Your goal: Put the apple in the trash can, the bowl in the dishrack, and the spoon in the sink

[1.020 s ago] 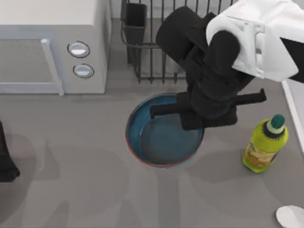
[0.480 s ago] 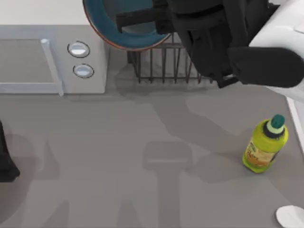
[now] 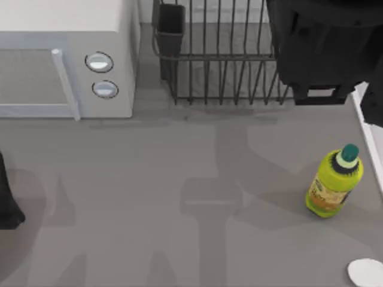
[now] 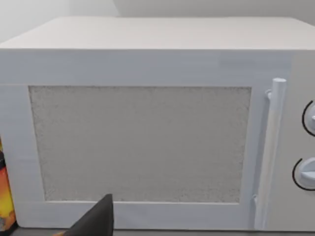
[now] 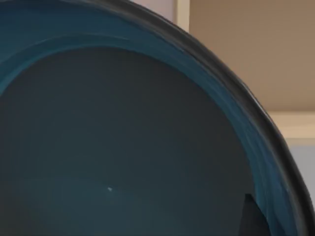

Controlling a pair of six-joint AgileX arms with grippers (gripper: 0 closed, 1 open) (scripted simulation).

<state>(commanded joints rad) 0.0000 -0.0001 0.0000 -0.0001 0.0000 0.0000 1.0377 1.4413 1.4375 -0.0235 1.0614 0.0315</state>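
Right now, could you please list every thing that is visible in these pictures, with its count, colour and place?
microwave: one, white with two round knobs, far left of the table.
dishrack: one, dark wire bars, far middle of the table, black utensil cup at its left corner.
bottle: one, yellow-green with a green cap, upright at the right side.
spoon: one, white, only its oval head is seen, near right corner.
sink: one, white rim at the right edge.
bowl: one, teal-blue, close before the right wrist camera.
table: one, grey.
left arm: black, at the left edge.
right arm: black, above the dishrack's right end.
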